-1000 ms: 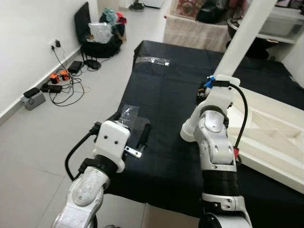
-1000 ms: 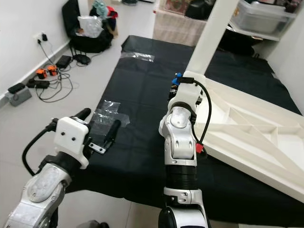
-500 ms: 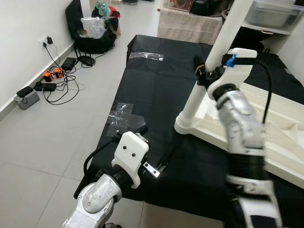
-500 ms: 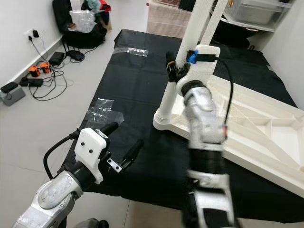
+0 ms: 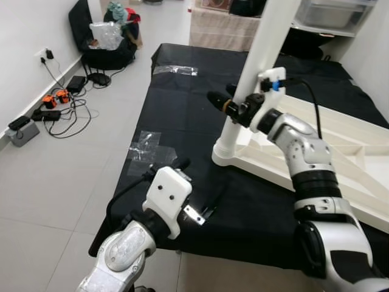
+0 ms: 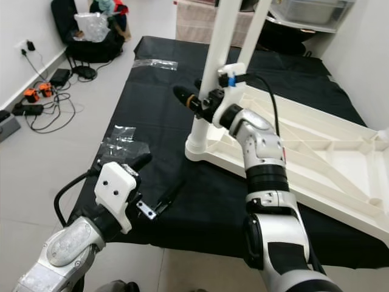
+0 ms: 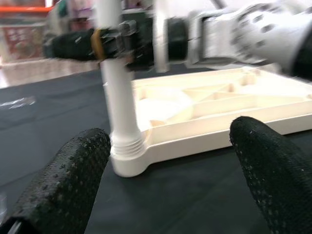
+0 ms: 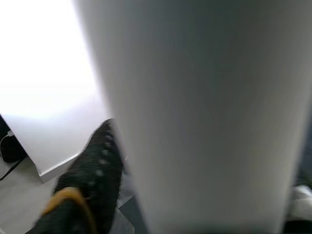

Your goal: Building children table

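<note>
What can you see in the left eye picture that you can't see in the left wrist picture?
The left eye view alone takes in the grey floor, the cables by the wall and clear plastic wrap on the black cloth. The left wrist view alone shows the left gripper from behind its spread bumpy fingertips. Both show the white leg, the right gripper around it and the upturned tabletop.

A black cloth (image 5: 194, 115) covers the table, with clear plastic wrappers (image 5: 149, 149) on it. Cables and chargers (image 5: 51, 103) lie by the wall, near a bag (image 5: 100, 42).
</note>
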Robot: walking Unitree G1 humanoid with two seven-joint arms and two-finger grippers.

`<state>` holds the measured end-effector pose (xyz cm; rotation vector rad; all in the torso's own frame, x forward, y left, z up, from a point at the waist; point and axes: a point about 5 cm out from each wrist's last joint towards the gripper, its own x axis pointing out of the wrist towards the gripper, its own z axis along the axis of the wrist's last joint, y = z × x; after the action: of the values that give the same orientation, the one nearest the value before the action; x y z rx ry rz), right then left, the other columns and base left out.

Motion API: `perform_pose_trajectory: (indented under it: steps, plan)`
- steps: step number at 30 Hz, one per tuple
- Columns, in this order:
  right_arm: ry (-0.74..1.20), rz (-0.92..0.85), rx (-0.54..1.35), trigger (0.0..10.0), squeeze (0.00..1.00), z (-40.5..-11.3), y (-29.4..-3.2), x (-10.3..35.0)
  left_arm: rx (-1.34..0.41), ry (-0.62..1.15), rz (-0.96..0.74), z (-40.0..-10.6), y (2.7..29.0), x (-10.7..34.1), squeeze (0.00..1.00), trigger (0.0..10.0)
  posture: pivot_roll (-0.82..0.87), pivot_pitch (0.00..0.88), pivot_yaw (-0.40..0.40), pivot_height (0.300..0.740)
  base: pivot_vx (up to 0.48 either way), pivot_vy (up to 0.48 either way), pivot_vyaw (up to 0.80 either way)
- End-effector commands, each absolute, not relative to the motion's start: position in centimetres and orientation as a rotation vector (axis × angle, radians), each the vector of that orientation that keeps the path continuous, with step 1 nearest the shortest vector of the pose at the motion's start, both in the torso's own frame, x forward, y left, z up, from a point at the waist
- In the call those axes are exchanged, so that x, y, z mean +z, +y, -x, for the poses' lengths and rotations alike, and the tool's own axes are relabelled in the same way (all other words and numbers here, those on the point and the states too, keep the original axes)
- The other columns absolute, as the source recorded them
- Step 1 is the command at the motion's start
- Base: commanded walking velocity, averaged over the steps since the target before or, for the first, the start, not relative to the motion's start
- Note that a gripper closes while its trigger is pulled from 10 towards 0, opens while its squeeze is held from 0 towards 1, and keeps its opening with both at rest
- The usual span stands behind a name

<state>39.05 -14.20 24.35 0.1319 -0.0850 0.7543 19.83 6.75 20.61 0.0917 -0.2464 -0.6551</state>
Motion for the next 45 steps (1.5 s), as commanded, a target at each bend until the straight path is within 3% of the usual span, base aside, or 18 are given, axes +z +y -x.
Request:
perform_pose_trajectory:
  steps: [1,7,10,16,18,20,23,28,36,37,40,41,45]
  plan:
    - [-0.06,-0.142,0.816,0.0,0.0,-39.0,-13.3,23.6,-0.644,-0.233,-0.092,-19.8,6.8,20.5,0.0,10.0,0.13,0.069,-0.098,0.74,0.0,0.0,0.0]
    - [-0.055,-0.133,0.839,0.0,0.0,-39.0,-13.5,22.9,-0.634,-0.231,-0.094,-19.8,7.0,20.4,0.0,10.0,0.13,0.068,-0.098,0.74,0.0,0.0,0.0]
    - [-0.042,-0.107,0.749,0.0,0.0,-38.8,-15.0,21.7,-0.61,-0.243,-0.092,-20.2,7.3,20.6,0.0,10.0,0.12,0.062,-0.088,0.74,0.0,0.0,0.0]
    - [0.009,-0.019,0.347,0.0,0.0,-38.2,-16.7,18.8,-0.555,-0.272,-0.113,-21.1,8.2,21.2,0.0,10.0,0.1,0.068,-0.071,0.74,0.0,0.0,0.0]
    - [0.014,-0.012,0.289,0.0,0.0,-38.0,-16.8,18.5,-0.55,-0.274,-0.117,-21.2,8.3,21.3,0.0,10.0,0.1,0.07,-0.071,0.74,0.0,0.0,0.0]
    - [0.029,-0.02,0.085,0.0,0.0,-37.4,-17.6,18.0,-0.545,-0.277,-0.122,-21.5,8.5,21.4,0.0,10.0,0.09,0.074,-0.067,0.74,0.0,0.0,0.0]
    - [0.029,-0.017,-0.049,0.0,0.0,-36.9,-17.9,18.1,-0.54,-0.28,-0.126,-21.6,8.5,21.4,0.0,10.0,0.09,0.074,-0.066,0.74,0.0,0.0,0.0]
    - [0.013,-0.086,-0.481,0.0,0.0,-34.2,-17.5,19.6,-0.528,-0.289,-0.131,-21.8,8.6,21.6,0.0,10.0,0.09,0.077,-0.067,0.74,0.0,0.0,0.0]
    - [0.004,-0.13,-0.514,0.0,0.0,-34.6,-15.2,20.6,-0.523,-0.291,-0.118,-21.7,8.4,21.6,0.0,10.0,0.09,0.081,-0.076,0.74,0.0,0.0,0.0]
    - [-0.008,-0.125,-0.466,10.0,0.0,-34.8,-14.3,20.9,-0.528,-0.288,-0.114,-21.6,8.3,21.6,0.0,10.0,0.1,0.084,-0.078,0.74,0.0,0.0,0.0]
    - [-0.046,-0.117,-0.388,10.0,0.0,-34.8,-13.2,21.4,-0.534,-0.284,-0.108,-21.5,8.1,21.5,0.0,10.0,0.1,0.083,-0.079,0.74,0.0,0.0,0.0]
    - [-0.069,-0.107,-0.367,10.0,1.0,-34.7,-12.9,21.7,-0.534,-0.283,-0.106,-21.5,8.1,21.5,0.0,10.0,0.1,0.083,-0.079,0.74,0.0,0.0,0.0]
    - [-0.143,-0.092,-0.285,10.0,1.0,-34.5,-12.6,22.7,-0.532,-0.282,-0.105,-21.5,8.1,21.5,0.0,10.0,0.09,0.086,-0.081,0.74,0.0,0.0,0.0]
